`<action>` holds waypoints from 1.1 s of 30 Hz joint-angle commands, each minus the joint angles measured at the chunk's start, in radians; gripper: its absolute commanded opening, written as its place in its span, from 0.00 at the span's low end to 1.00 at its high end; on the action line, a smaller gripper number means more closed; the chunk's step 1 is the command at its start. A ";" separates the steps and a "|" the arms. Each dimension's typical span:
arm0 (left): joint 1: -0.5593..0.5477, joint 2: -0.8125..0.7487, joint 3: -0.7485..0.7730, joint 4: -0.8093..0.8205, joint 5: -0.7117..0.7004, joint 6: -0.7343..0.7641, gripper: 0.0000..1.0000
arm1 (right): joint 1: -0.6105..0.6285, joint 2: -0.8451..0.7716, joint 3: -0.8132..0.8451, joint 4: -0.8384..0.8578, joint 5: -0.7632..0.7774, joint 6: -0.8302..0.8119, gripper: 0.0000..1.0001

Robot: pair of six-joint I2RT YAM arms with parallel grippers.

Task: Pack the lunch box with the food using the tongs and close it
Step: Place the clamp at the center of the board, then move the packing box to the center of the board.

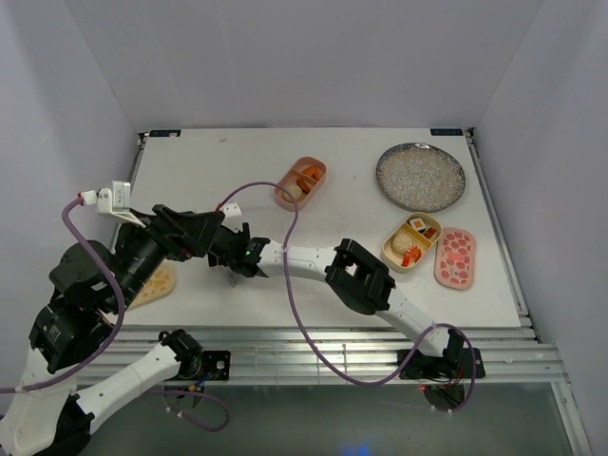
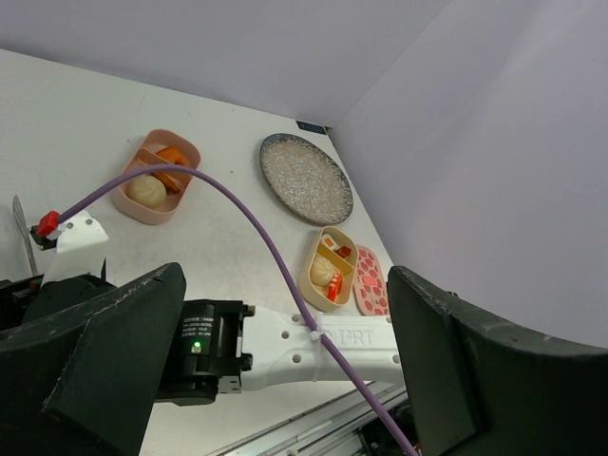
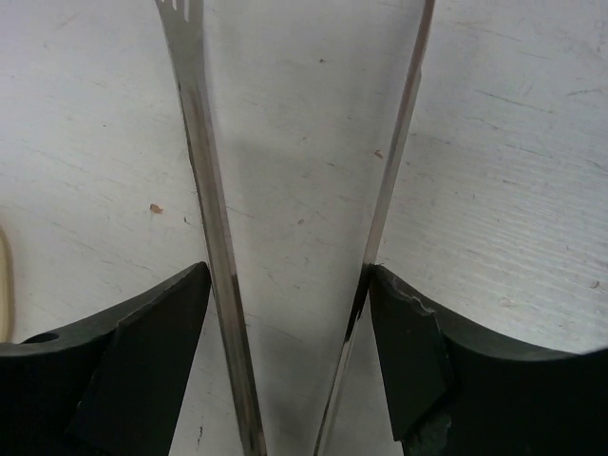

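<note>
The right gripper (image 3: 288, 285) clasps both blades of the tongs (image 3: 201, 190) at the table's (image 1: 209, 161) 9 o'clock, the left gripper (image 2: 285, 285) gapes empty, and I'd lay them flat gently, clear of the lunch box (image 1: 321, 171) at 12.

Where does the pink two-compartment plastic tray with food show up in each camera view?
Top external: pink two-compartment plastic tray, upper centre.
Left wrist: upper left.
Right wrist: not in it; only thin silvery metal tongs show.
Shared landmark: round grey speckled plate, right of the tray in both.
</note>
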 commanded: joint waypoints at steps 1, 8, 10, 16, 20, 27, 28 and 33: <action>-0.003 0.010 -0.016 0.013 -0.033 0.001 0.98 | 0.000 -0.081 -0.044 0.057 0.018 -0.039 0.75; -0.003 0.058 -0.033 0.045 -0.027 0.002 0.98 | -0.039 -0.246 -0.199 0.057 0.018 -0.112 0.83; -0.003 0.072 -0.036 0.058 -0.021 0.001 0.98 | -0.047 -0.317 -0.245 0.057 0.032 -0.128 0.84; -0.004 0.133 -0.044 0.087 -0.015 -0.003 0.98 | -0.059 -0.557 -0.465 0.057 0.061 -0.183 0.84; -0.004 0.177 -0.067 0.116 -0.013 -0.006 0.98 | -0.078 -0.742 -0.652 0.055 0.055 -0.175 0.84; -0.003 0.291 -0.115 0.203 0.039 -0.019 0.98 | -0.193 -1.144 -1.057 0.052 0.023 -0.126 0.84; -0.004 0.317 -0.129 0.235 0.046 -0.029 0.98 | -0.202 -1.248 -1.134 0.049 0.046 -0.126 0.83; -0.003 0.407 -0.229 0.361 0.089 -0.053 0.98 | -0.256 -1.525 -1.256 0.000 0.086 -0.128 0.83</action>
